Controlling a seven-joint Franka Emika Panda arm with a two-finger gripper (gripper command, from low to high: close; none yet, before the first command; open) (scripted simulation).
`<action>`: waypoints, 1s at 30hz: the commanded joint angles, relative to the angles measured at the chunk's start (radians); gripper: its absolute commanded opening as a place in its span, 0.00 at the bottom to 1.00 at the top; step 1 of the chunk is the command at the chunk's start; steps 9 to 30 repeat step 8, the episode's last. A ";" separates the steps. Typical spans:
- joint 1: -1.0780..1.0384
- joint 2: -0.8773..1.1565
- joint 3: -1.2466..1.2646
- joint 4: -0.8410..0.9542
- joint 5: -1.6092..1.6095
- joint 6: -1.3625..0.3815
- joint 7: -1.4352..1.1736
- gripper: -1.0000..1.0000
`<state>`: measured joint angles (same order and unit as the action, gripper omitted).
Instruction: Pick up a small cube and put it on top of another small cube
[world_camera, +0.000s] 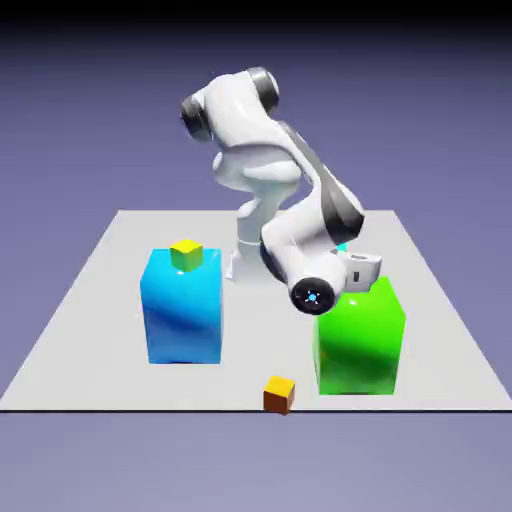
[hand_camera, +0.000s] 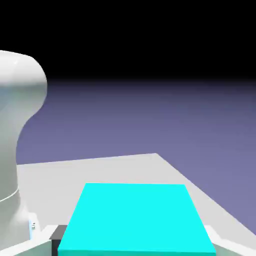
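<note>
At the bottom of the hand view the small cyan cube (hand_camera: 135, 220) sits large between the fingertips (hand_camera: 45, 237) of the gripper (world_camera: 357, 272), which looks part open around it, above the green block (world_camera: 360, 340); it seems light, rigid and smooth, best pinched on two opposite flat sides.

Arm (world_camera: 270, 170) is rendered glossy white, with dark grey joint caps. Table (world_camera: 80, 320) is seen pale grey against a blue-violet backdrop. Large blocks: glossy blue (world_camera: 182, 310) and glossy green (world_camera: 362, 340). Tiny cubes: yellow (world_camera: 186, 254), orange (world_camera: 280, 394), plain cyan-turquoise (hand_camera: 135, 220).
</note>
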<state>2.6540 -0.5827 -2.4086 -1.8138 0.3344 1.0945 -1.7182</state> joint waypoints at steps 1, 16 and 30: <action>0.000 0.000 0.000 0.000 0.000 0.000 0.000 1.00; 0.032 -0.096 -0.015 0.232 -0.009 -0.135 0.074 1.00; 0.032 -0.096 -0.015 0.232 -0.009 -0.135 0.074 1.00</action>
